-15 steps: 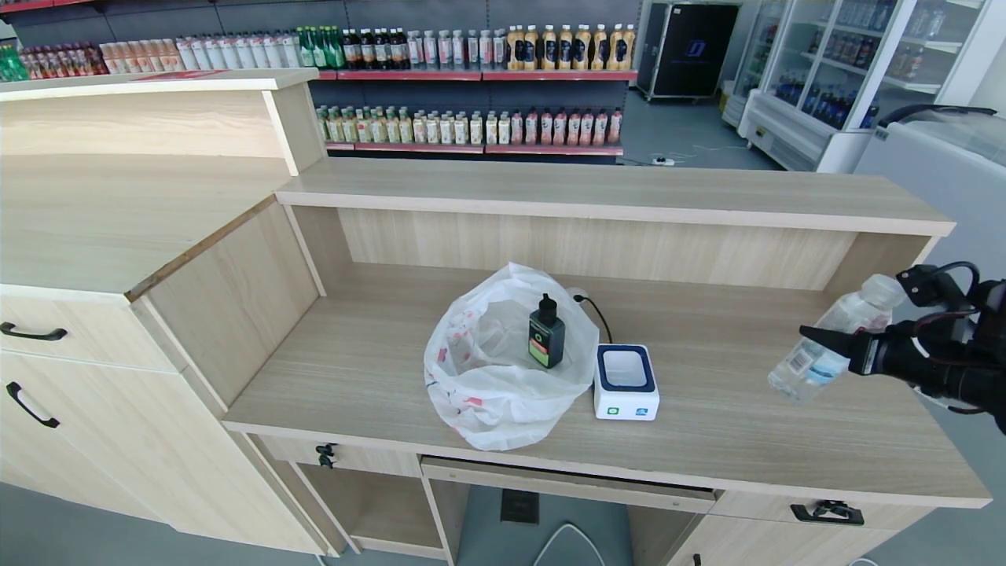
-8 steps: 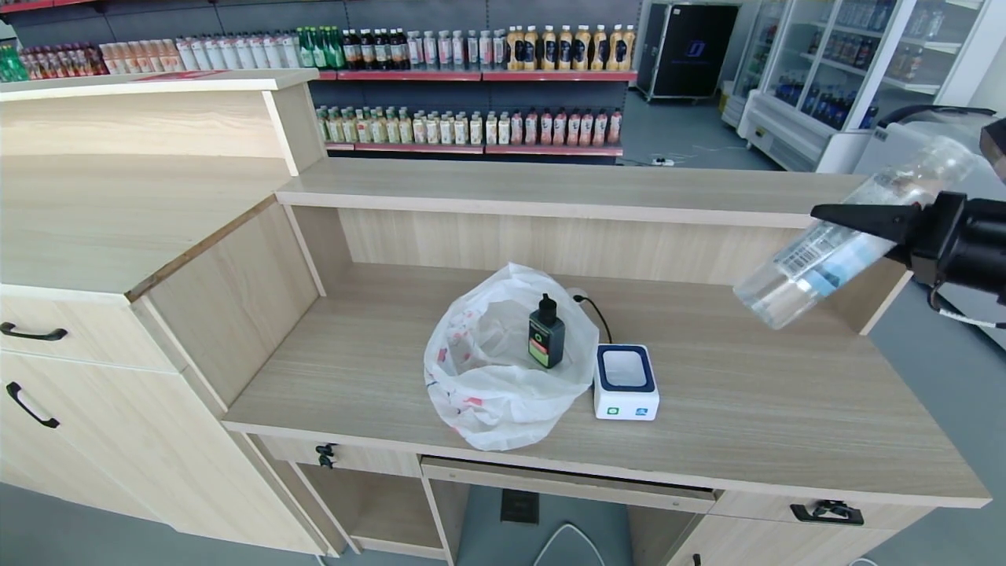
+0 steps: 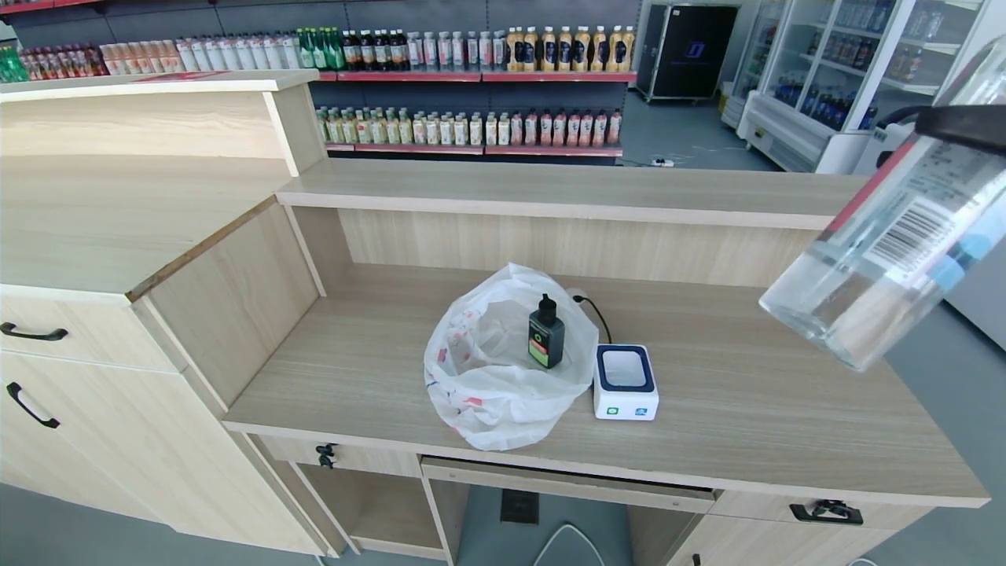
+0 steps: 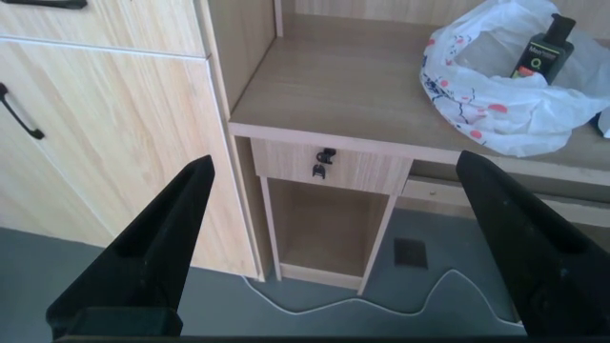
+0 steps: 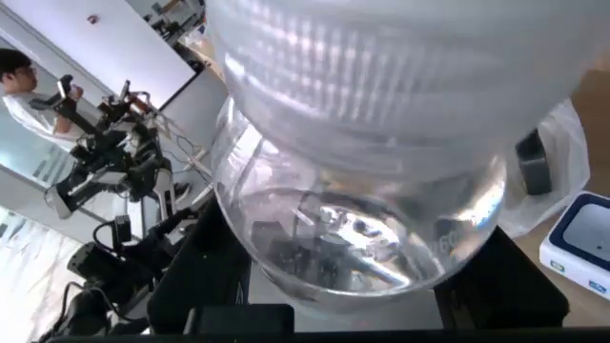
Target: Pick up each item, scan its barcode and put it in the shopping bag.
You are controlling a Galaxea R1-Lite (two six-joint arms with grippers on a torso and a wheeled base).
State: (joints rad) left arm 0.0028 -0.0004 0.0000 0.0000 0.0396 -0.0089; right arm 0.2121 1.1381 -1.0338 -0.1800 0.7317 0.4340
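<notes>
Clear bottle point(image 3: 872, 267) lifted closer | barcode label point(image 3: 905, 233) showing | dark bottle point(image 3: 546, 339) inside bag point(image 3: 487, 397)

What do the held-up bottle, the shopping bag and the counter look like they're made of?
The bottle looks like clear glossy plastic: see-through, ribbed walls. The shopping bag is thin translucent white plastic film, crumpled and slumped. The counter has a matte wood-grain face, possibly laminate board; I can't tell.

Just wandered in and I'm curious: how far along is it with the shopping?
Done: a dark bottle stands in the shopping bag. In hand: the right gripper holds a clear water bottle in the air to the right, barcode showing, away from the scanner. Left: scan it and bag it.
</notes>
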